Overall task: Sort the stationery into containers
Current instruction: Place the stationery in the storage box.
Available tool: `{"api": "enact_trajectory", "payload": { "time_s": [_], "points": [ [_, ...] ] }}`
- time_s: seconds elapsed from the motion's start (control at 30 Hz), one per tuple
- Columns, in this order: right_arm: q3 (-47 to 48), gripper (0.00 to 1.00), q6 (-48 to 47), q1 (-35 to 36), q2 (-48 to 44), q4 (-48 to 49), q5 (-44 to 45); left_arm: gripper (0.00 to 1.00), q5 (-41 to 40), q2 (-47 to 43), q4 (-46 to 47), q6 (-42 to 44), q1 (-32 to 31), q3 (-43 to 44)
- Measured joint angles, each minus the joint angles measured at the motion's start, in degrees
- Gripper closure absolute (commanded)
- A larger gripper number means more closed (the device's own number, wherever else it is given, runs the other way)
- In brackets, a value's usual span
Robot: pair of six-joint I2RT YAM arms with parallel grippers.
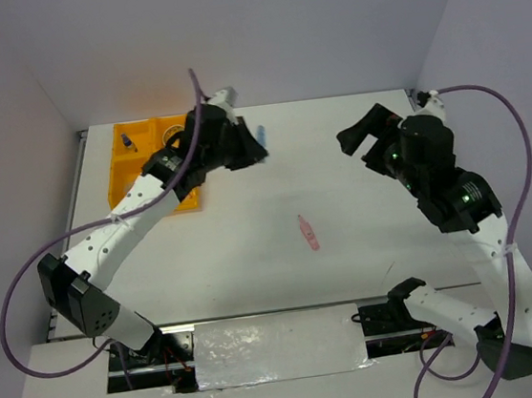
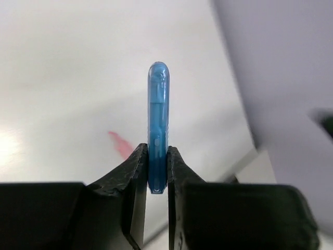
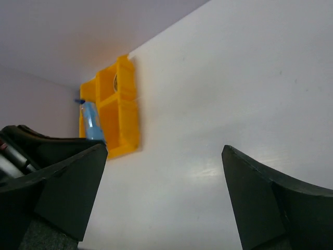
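Right now my left gripper (image 2: 157, 174) is clenched on the blue piece (image 2: 157, 120), pinching only its lower end so that most of its length stands up clear of the fingertips. I judge that grip suits a drop: the free end can go into a compartment first without the fingers fouling the dividers. From above, the piece hangs in the air just past the right-hand edge of the orange tray (image 1: 122, 182), over the white table (image 1: 367, 245) rather than over any compartment, so it needs carrying back across the rim before I let go. A pink piece (image 1: 307, 233) lies flat near the middle of the table, well apart from the tray and not yet sorted. The far left compartment holds a small bottle (image 1: 128, 140), standing or leaning, I cannot tell which. My right gripper (image 3: 164, 151) is spread wide with nothing between its fingers, held high on its own side, probably on its way to the pink piece. The pale blue shape its camera shows beside the tray may be the held piece, though the angle is poor. No brand, label or writing is legible on anything.
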Motion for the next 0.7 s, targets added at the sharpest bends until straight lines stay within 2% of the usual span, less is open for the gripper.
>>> {"api": "enact_trajectory", "payload": {
  "time_s": [0.13, 0.23, 0.3, 0.43, 0.57, 0.7],
  "points": [
    [-0.9, 0.0, -3.4, -6.5, -3.9, 0.1, -1.9, 1.0, -7.5, 0.0, -4.7, -2.3, 14.4, -3.8],
    [-2.5, 0.0, -5.3, -7.4, -5.4, 0.3, -5.1, 1.0, -12.9, 1.6, -8.9, -4.0, 24.5, -5.2],
    [-4.6, 0.0, -6.0, -7.4, -5.5, 0.5, -7.5, 1.0, -15.6, 4.2, -11.0, -4.8, 28.4, -4.3],
    [-10.2, 0.0, -7.1, -7.4, -4.9, 0.8, -12.2, 0.97, -17.9, 12.8, -14.4, -4.9, 31.6, 0.8],
    [-12.1, 0.0, -9.1, -7.5, -3.4, 0.7, -15.9, 0.85, -18.8, 19.6, -16.4, -5.1, 32.7, 3.7],
    [-12.2, 0.01, -11.5, -7.5, -3.3, 2.1, -19.8, 0.75, -19.3, 22.2, -17.2, -6.2, 33.2, 3.6]
  ]
}}
